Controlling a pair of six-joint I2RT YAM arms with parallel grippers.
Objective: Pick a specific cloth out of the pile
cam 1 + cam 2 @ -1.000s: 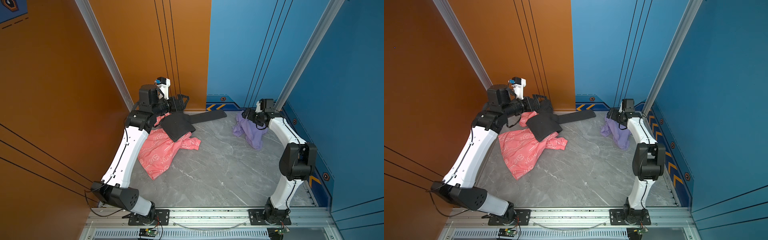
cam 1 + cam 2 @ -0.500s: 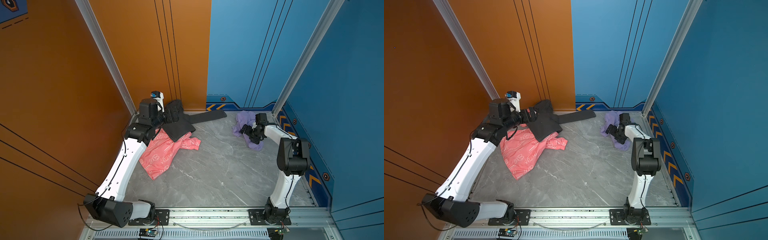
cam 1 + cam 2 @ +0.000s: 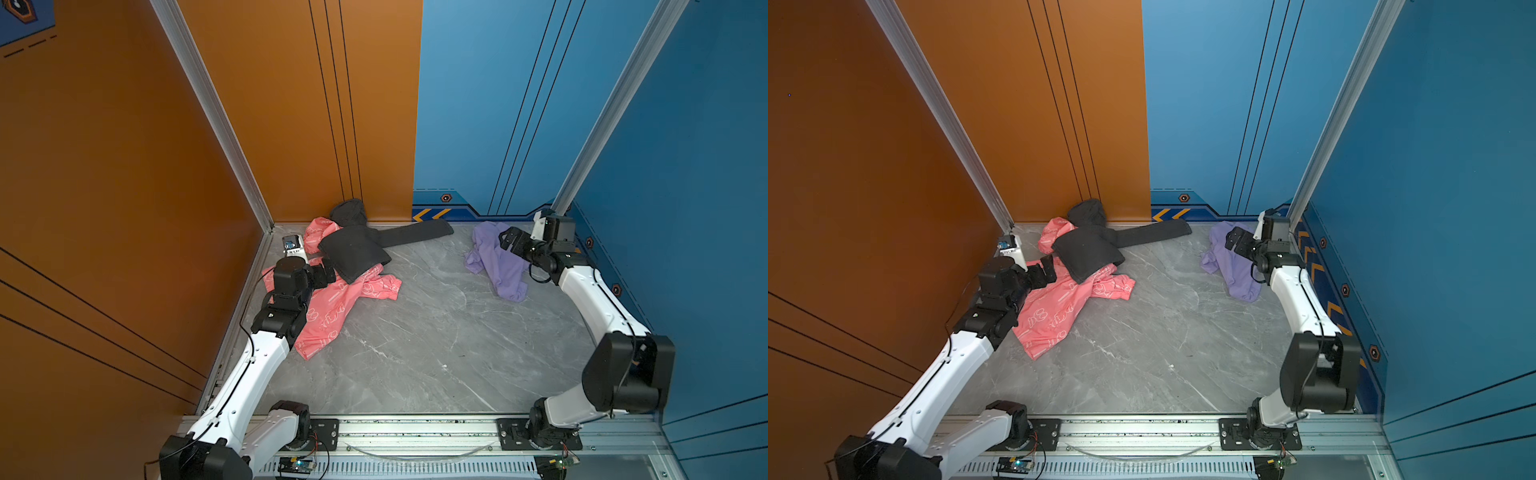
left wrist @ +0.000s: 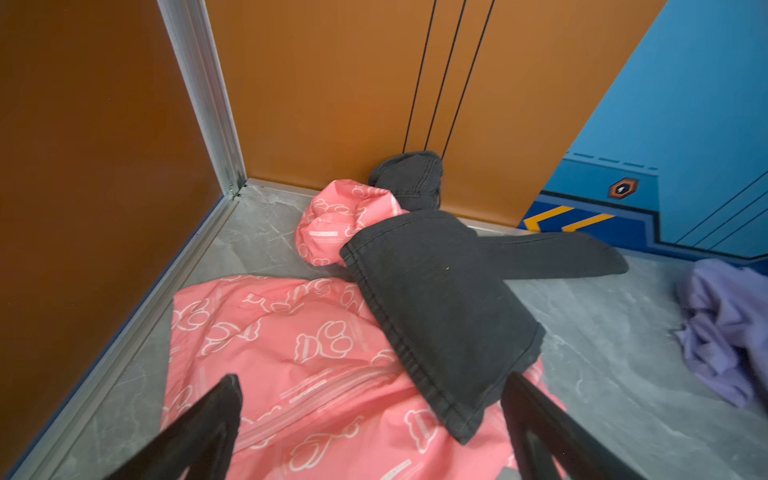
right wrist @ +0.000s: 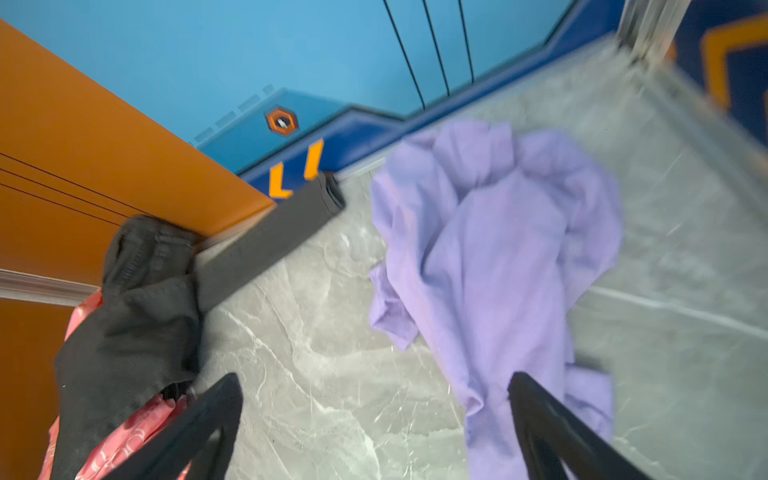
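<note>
Looking past wide-open left gripper [image 4: 372, 377] onto coral-pink printed garment [image 4: 270, 345], overlapped by dark grey garment [image 4: 436, 307] near bench [image 4: 602, 357] corner, with lilac cloth [image 4: 723, 328] well apart.

Both top views are bright, evenly lit and sharp from edge to edge. The light is soft and comes from above, so shadows on the grey marble tabletop [image 3: 415, 353] are faint and diffuse, and it shows a mild sheen without glare. The left wrist view is crisp, though the wide lens splays the lines on the orange wall [image 4: 332, 83]. The right wrist view is smeared by motion blur, worst at the upper right, and the lilac cloth [image 5: 498, 249] looks soft.
</note>
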